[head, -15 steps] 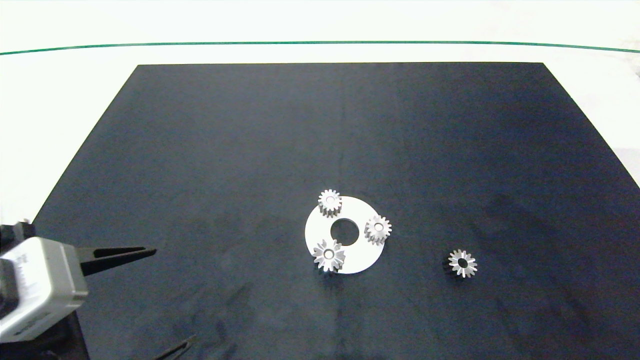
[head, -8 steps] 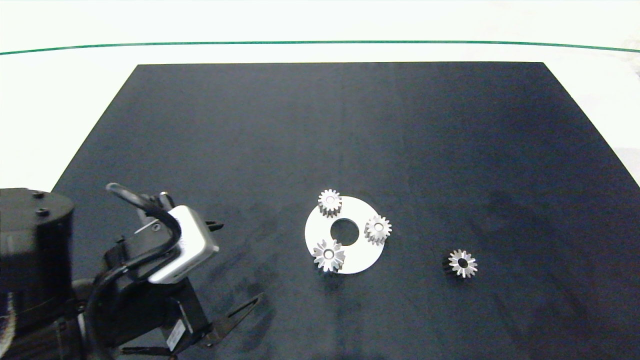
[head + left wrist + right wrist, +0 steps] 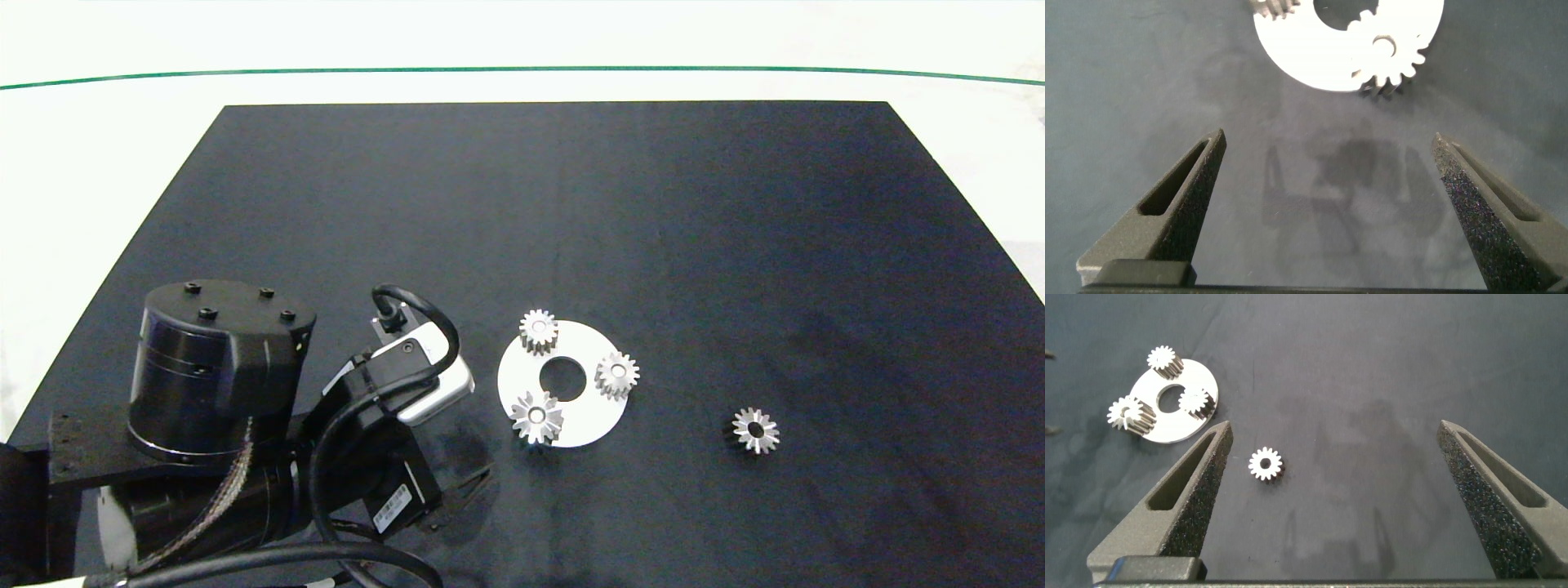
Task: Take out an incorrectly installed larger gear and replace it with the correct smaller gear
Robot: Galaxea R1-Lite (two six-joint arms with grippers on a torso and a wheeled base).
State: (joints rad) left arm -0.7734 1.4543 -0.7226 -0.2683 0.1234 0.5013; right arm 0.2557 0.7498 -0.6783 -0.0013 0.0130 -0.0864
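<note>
Since a second ago my left arm has swung in from the table's edge toward the white disc (image 3: 592,412). Its bulk hides most of my left gripper (image 3: 1327,147), spread wide, empty, just short of the larger gear (image 3: 536,416) on the disc's rim. The smaller gear (image 3: 755,430) lies apart on the black mat (image 3: 735,245), in front of my right gripper (image 3: 1331,433), also wide open.
</note>
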